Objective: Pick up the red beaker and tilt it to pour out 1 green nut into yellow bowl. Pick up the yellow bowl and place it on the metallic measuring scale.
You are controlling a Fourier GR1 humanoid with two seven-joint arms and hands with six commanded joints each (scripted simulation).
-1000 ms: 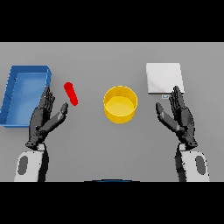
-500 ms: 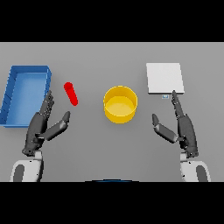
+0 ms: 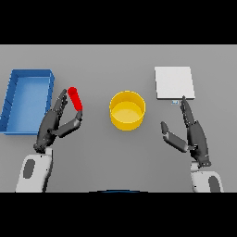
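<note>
The red beaker is a slim red tube on the table, left of centre. My left hand is just below and left of it, open, fingers straight beside the tube and thumb tip reaching under its lower end. The yellow bowl stands upright at the table's centre; I cannot see a green nut. The metallic measuring scale is a flat pale square at the back right. My right hand is open below the scale, fingertips pointing at its front edge, thumb spread toward the bowl.
A blue open bin stands at the far left, close to my left hand. Bare grey table lies between the two hands and in front of the bowl.
The left hand moved to the right. The left hand has come up beside the red beaker with its thumb out. The right hand drew back below the scale.
</note>
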